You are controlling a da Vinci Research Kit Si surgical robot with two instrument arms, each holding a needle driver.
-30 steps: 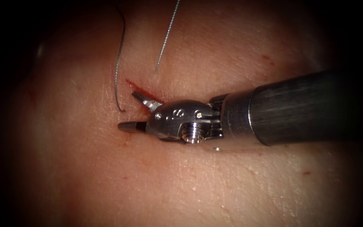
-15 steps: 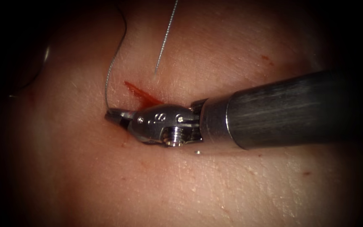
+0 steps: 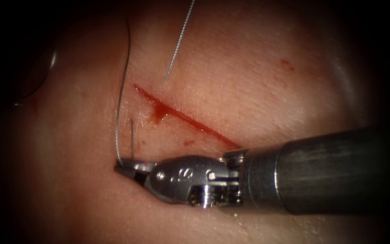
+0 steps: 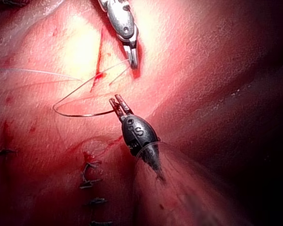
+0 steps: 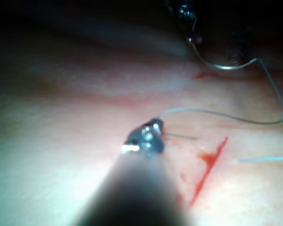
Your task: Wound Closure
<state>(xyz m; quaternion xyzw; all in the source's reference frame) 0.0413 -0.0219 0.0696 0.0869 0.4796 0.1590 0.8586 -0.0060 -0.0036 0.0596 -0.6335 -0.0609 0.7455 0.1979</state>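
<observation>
So, roughly where things stand: the right tool [image 3: 126, 168] is seen low on the left side of the cut [image 3: 186, 119], its jaws clamped down on the dark thread [image 3: 119, 113], which climbs from the tips up along the tissue [image 3: 249, 68] and off toward the top; in the left wrist view that same thread can be followed round to the curved needle [image 4: 80, 115], which is gripped by the left tool [image 4: 118, 104] with jaws closed near the end away from the thread; the needle is carried clear of the tissue, not buried in it; a short thread end [image 3: 132, 133] is seen standing just above the right tool's tips, and whether it comes out of the tissue can't be told; a second, paler thread [image 3: 180, 38] drops in from the top and meets the tissue just beside the cut's upper end; the cut itself looks open along its whole length, with red fluid [image 3: 159, 115] pooled near its upper part, and no stitch is seen across it; some dark stitches [image 4: 89, 174] are seen finished elsewhere on the tissue, so it's judged that this cut is at an early stage, with pretty much all its closing left to be done.
</observation>
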